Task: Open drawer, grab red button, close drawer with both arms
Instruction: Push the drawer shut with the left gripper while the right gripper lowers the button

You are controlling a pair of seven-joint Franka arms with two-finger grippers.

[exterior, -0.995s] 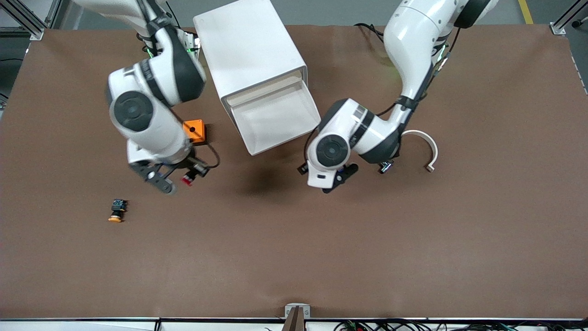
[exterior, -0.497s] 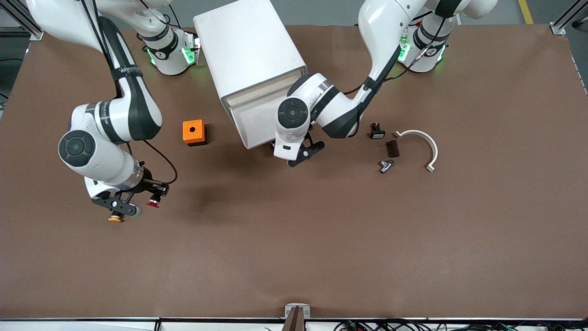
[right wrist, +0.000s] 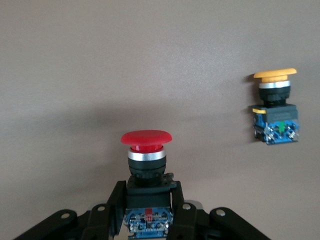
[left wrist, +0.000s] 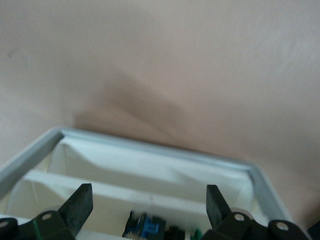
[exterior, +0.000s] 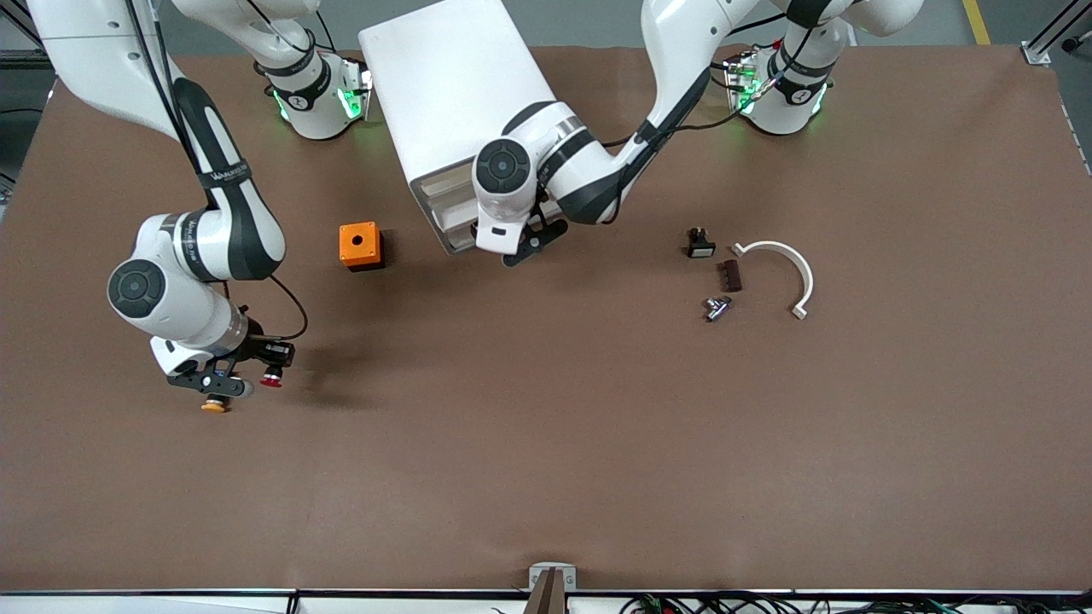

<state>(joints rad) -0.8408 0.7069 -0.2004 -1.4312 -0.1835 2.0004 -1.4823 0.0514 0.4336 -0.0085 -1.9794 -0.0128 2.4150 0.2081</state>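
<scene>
My right gripper (exterior: 232, 375) is shut on the black body of the red-capped button (exterior: 271, 380) and holds it low over the table beside the orange-capped button (exterior: 213, 406). In the right wrist view the button (right wrist: 146, 146) points cap-outward from my right gripper (right wrist: 148, 194). My left gripper (exterior: 529, 240) is open at the front of the white cabinet (exterior: 452, 94), against the top drawer (exterior: 444, 205), which is pushed almost fully in. The left wrist view shows the white drawer rim (left wrist: 150, 150) just past my left gripper (left wrist: 148, 200), with a small blue and black part low between the fingers.
An orange box with a hole (exterior: 358, 245) sits between the cabinet and the right arm. Toward the left arm's end lie a small black part (exterior: 699, 243), a brown piece (exterior: 729, 275), a metal piece (exterior: 717, 307) and a white curved strip (exterior: 789, 264). The orange-capped button also shows in the right wrist view (right wrist: 274, 107).
My left gripper has pushed the open drawer back into the cabinet. My right gripper has carried the red button toward the right arm's end and lowered it beside the orange-capped button.
</scene>
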